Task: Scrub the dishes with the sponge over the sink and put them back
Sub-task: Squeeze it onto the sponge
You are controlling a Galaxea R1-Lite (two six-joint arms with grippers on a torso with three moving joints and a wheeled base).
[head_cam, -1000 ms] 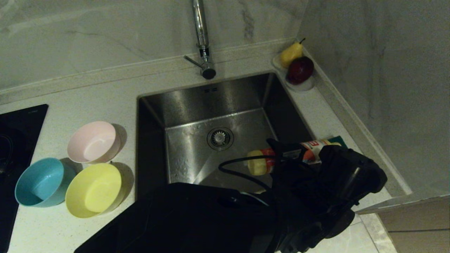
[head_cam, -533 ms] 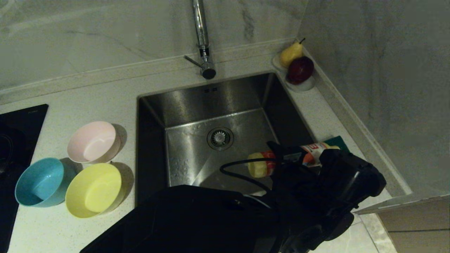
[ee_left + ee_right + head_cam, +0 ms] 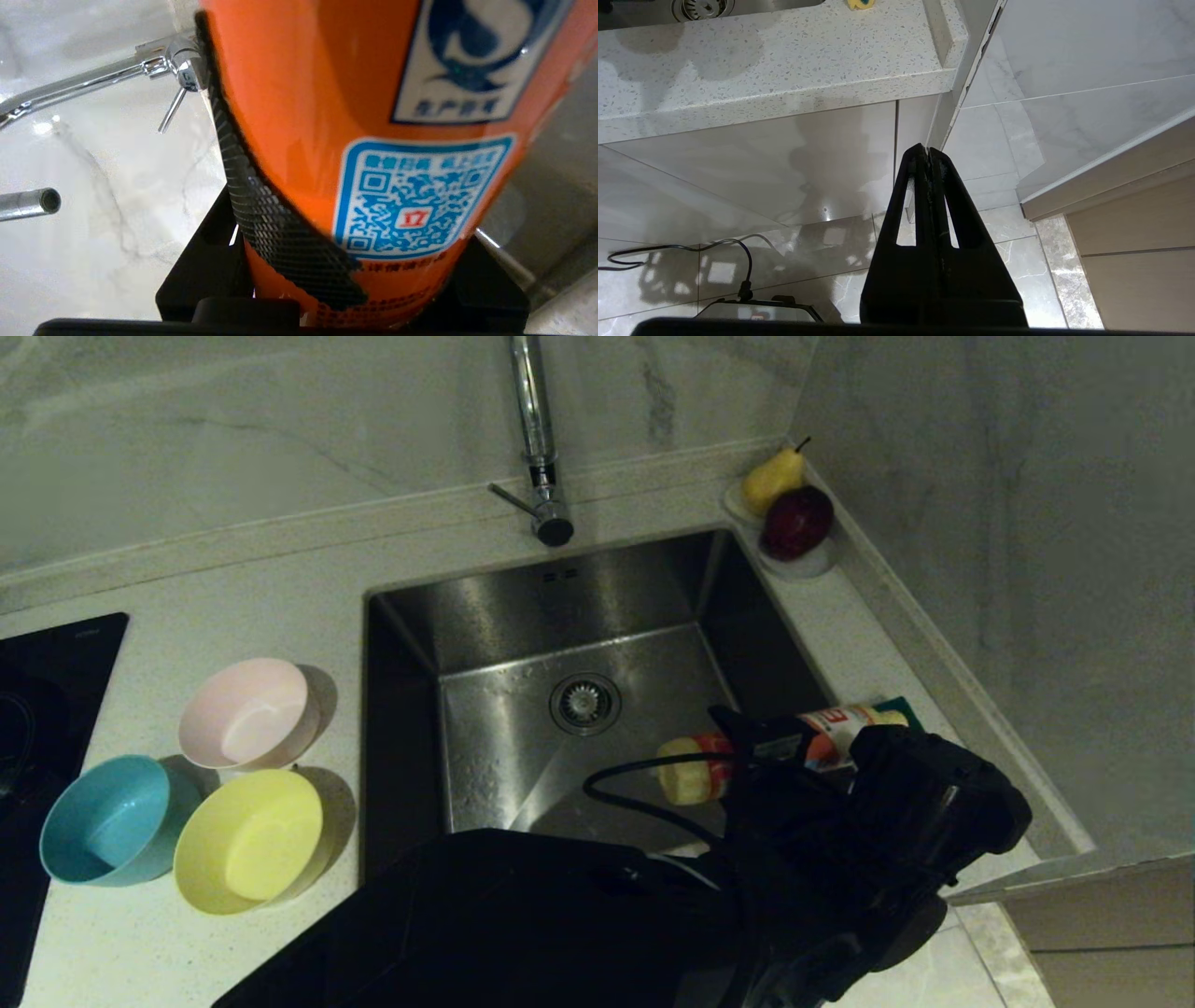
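Bowls of smooth round plastic, pale pink [image 3: 245, 711], light blue [image 3: 105, 818] and yellow [image 3: 248, 840], sit clustered on the speckled stone counter [image 3: 280, 597] left of the square stainless steel sink [image 3: 560, 644], unmoved since a second ago. At that sink's right edge the left gripper [image 3: 761, 747] still clasps a glossy orange cylindrical bottle with a pale yellow cap [image 3: 695, 770], lying level and scarcely shifted. Just beyond it peeks the sponge's dark green corner [image 3: 901, 707]. Below the counter's front edge, the right gripper [image 3: 928, 154] hangs with fingers pressed together.
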